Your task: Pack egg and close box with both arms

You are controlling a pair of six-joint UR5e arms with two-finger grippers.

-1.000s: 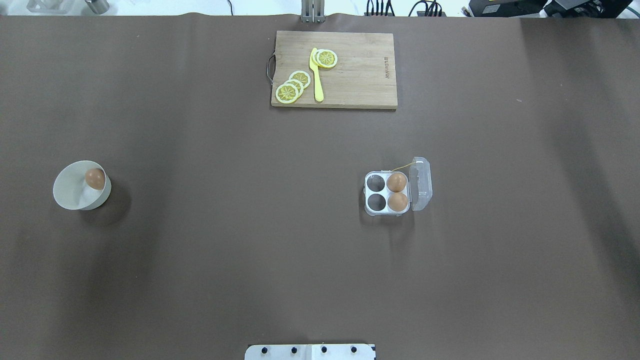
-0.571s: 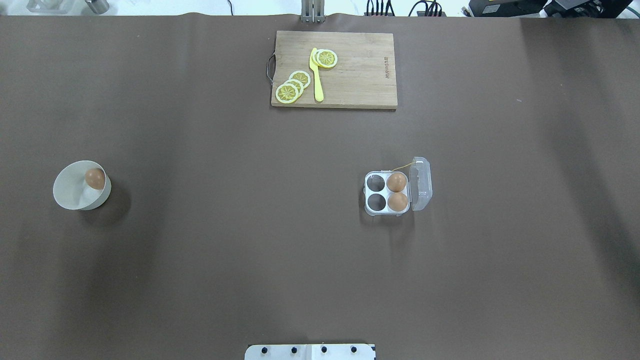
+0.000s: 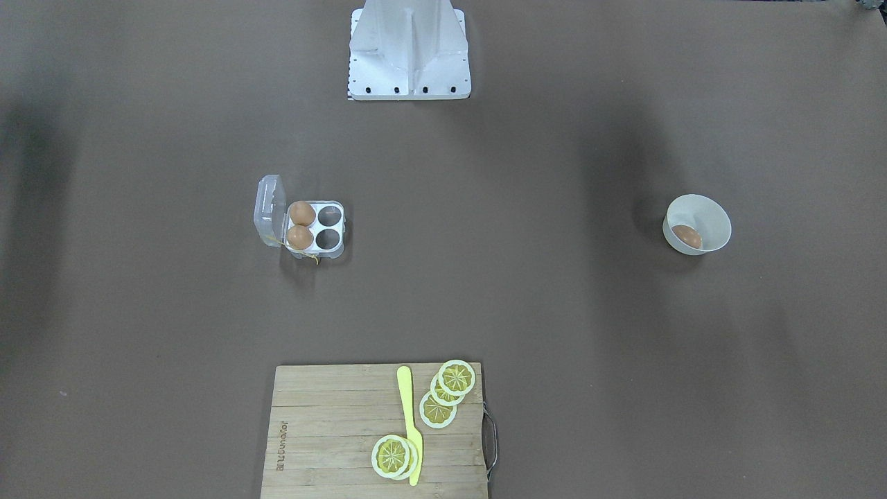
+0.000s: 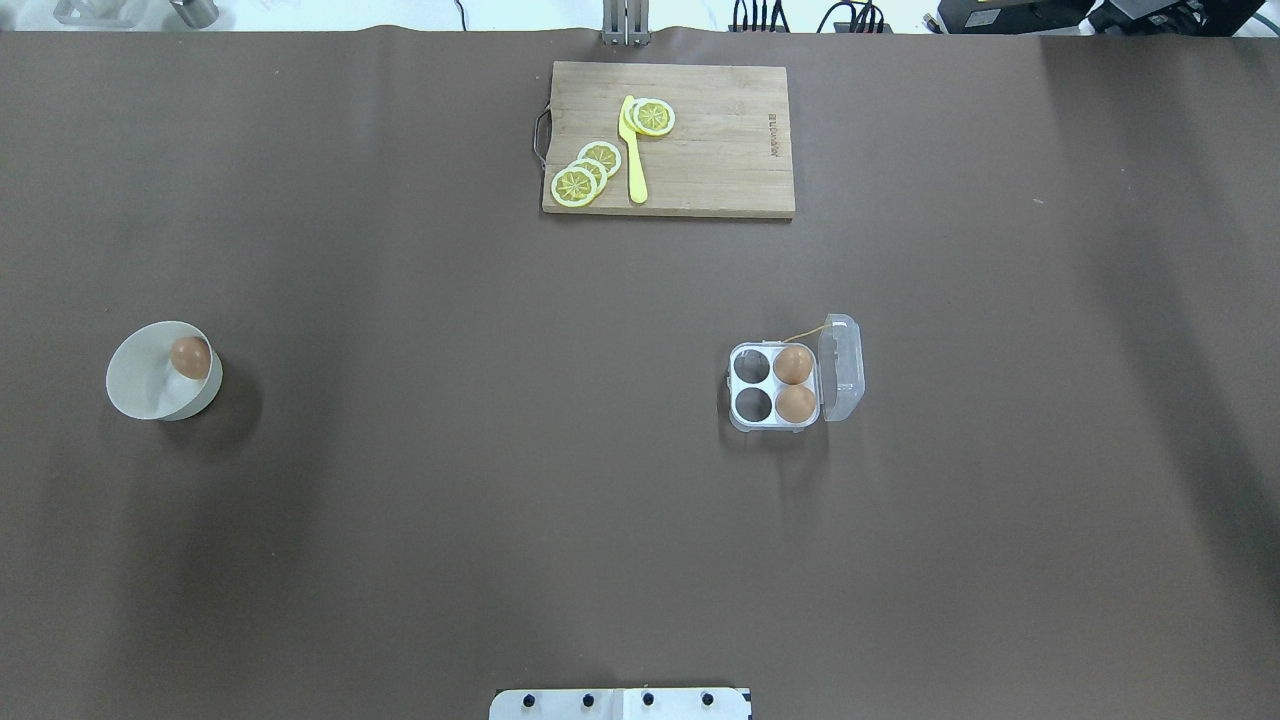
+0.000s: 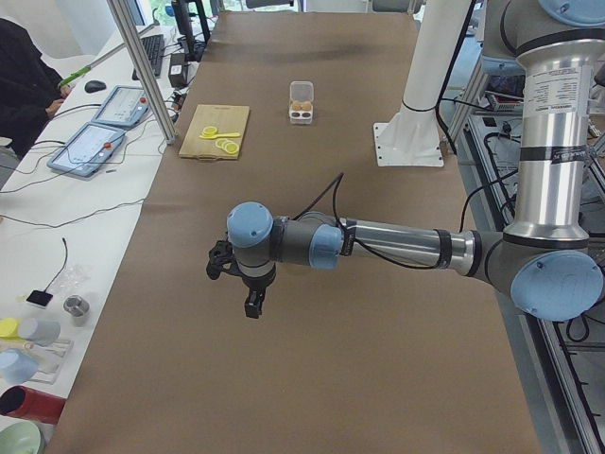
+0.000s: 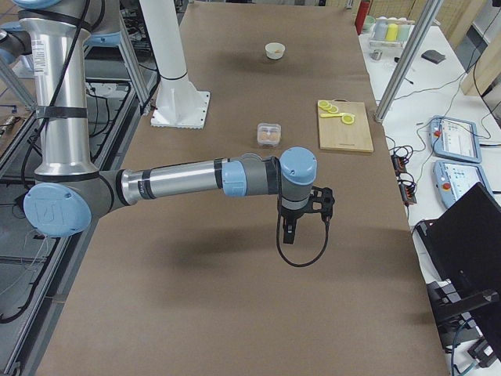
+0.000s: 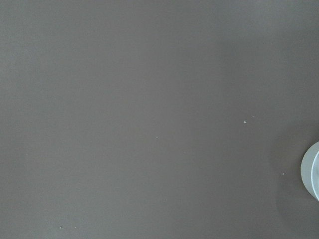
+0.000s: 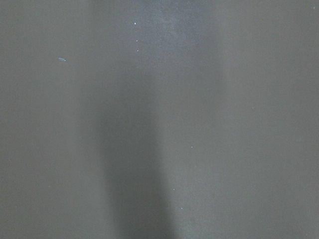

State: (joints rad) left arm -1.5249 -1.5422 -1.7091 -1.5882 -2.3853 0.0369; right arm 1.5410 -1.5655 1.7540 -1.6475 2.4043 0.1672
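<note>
Honestly, nothing has moved in the last second. Overhead: the egg (image 4: pixel 190 357) sits in the white bowl (image 4: pixel 150 385) at far left, same as before. The box (image 4: pixel 771 386), right of centre, has its lid (image 4: pixel 842 367) open, with two eggs (image 4: pixel 794 365) in the lid-side cells and two cells empty. No arm in shot, so I'd say the pick hasn't started.

Front camera: same layout mirrored, cutting board (image 3: pixel 332 430) at the bottom, no grippers either.

Left side view: the left gripper (image 5: pixel 252 305) hangs fingers-down over bare table (image 5: pixel 378 378), with the box well away up the table. Can't tell if it's open or closed.

Right side view: the right gripper (image 6: pixel 286 233) hangs above the table too, box near, bowl at the far end. Same story, can't tell.

Left wrist cam: table plus a pale curved rim (image 7: pixel 311 172) at the right edge, probably the bowl, so the egg is off to one side, not underneath.

Right wrist cam: only table.
</note>
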